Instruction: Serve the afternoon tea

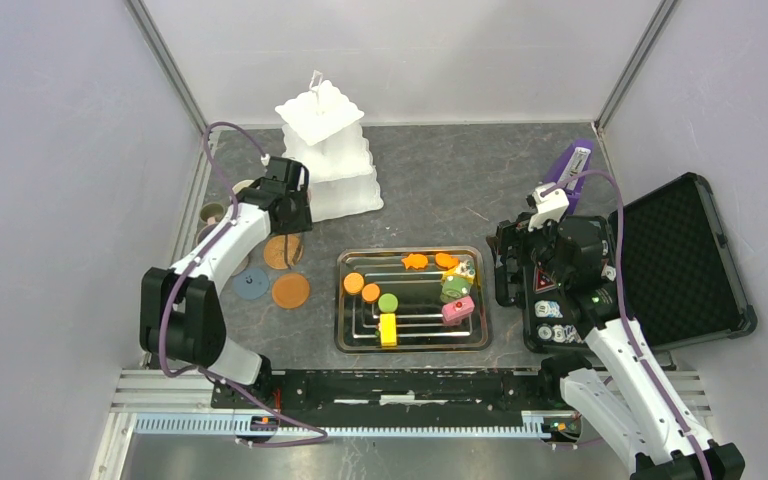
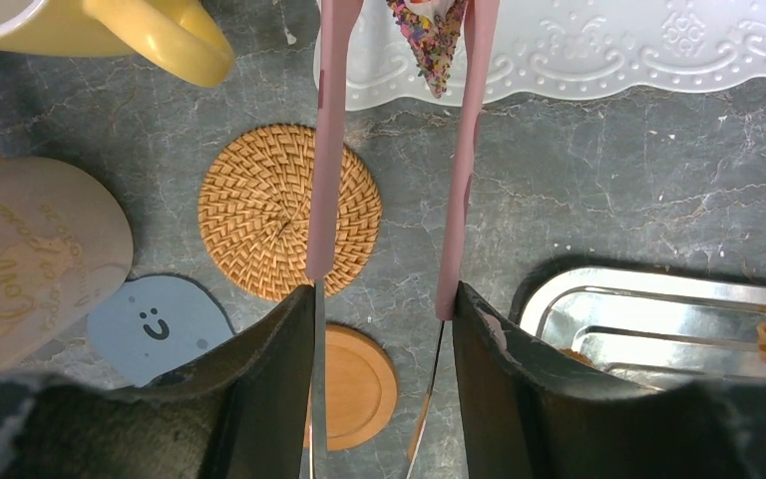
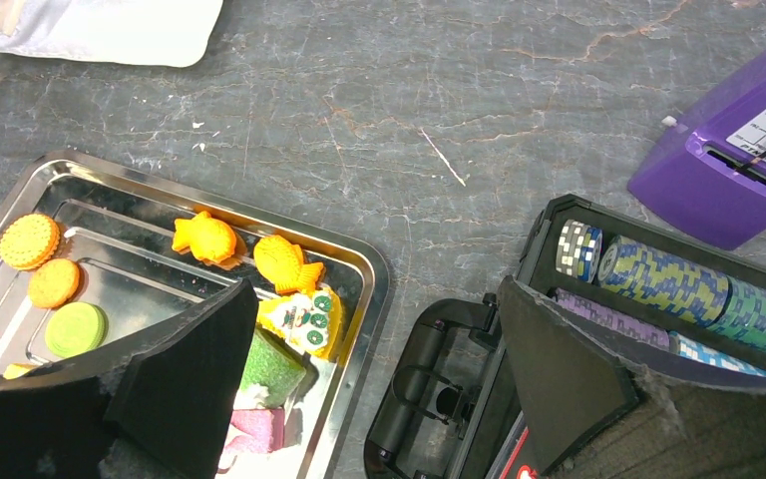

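The left gripper (image 2: pixel 384 299), half closed, pinches pink tongs (image 2: pixel 327 150) whose tips hold a sprinkled cake wedge (image 2: pixel 429 35) at the near edge of the white stand (image 2: pixel 608 60), far left. A yellow mug (image 2: pixel 110 25) and a beige mug (image 2: pixel 30 259) stand further left. More cakes (image 3: pixel 299 319) and biscuits (image 3: pixel 28 239) lie in the tray (image 3: pixel 110 168) at the centre. The right gripper (image 3: pixel 374 287) hangs wide open and empty between the tray and the chip case (image 3: pixel 439 399).

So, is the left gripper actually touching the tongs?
Touching. In the left wrist view the left gripper clamps the tongs: its fingers press against the outer sides of both arms, with no gap.
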Robot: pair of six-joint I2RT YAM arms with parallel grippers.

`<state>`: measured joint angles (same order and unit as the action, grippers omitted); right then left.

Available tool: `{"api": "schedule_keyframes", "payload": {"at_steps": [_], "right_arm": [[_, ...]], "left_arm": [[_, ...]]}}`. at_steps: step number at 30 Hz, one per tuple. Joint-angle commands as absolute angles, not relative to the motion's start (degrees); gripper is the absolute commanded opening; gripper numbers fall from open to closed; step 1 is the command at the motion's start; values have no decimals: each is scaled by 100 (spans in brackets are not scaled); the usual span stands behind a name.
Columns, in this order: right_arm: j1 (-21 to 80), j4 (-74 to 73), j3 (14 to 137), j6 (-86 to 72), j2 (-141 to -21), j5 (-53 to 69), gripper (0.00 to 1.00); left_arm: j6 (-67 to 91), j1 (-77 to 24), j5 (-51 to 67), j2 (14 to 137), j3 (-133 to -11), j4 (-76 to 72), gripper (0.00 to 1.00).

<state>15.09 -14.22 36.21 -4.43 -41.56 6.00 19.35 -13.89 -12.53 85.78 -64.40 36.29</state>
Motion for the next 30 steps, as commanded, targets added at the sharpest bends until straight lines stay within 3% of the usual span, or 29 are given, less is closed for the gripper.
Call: {"api": "schedule_keyframes", "payload": {"at_steps": [1, 15, 23, 30], "right_arm": [[1481, -1245, 3863, -426, -4066, 620, 98], [1485, -1287, 3841, -432, -4007, 606, 98], [1488, -1275, 3841, -453, -4042, 662, 98], [1481, -1243, 3811, -491, -4048, 694, 98]], "left_arm": [[1901, -1362, -1378, 8704, -6529, 3270, 21], [1854, -1345, -1242, 9131, -6763, 3394, 23], [1808, -1336, -1207, 9184, -6776, 3401, 29], [1784, -1336, -1213, 9140, -6759, 3408, 43]]}}
